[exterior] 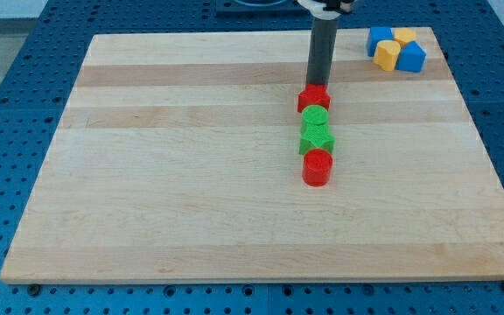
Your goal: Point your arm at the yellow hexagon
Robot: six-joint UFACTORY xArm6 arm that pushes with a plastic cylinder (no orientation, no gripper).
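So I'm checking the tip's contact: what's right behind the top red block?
Behind the red block stands the rod, my tip at its far edge. Whether they touch is hidden. The yellow blocks sit far off, top right.

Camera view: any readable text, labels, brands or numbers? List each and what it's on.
None: no word, number, brand or sign can be read in this view.
Wooden board: bare grain only.
Blocks, e.g. the red cylinder and yellow hexagon: plain coloured faces.
Rod down to my tip, just above the red block at the column's top: unmarked.
Blue perforated table: holes only.
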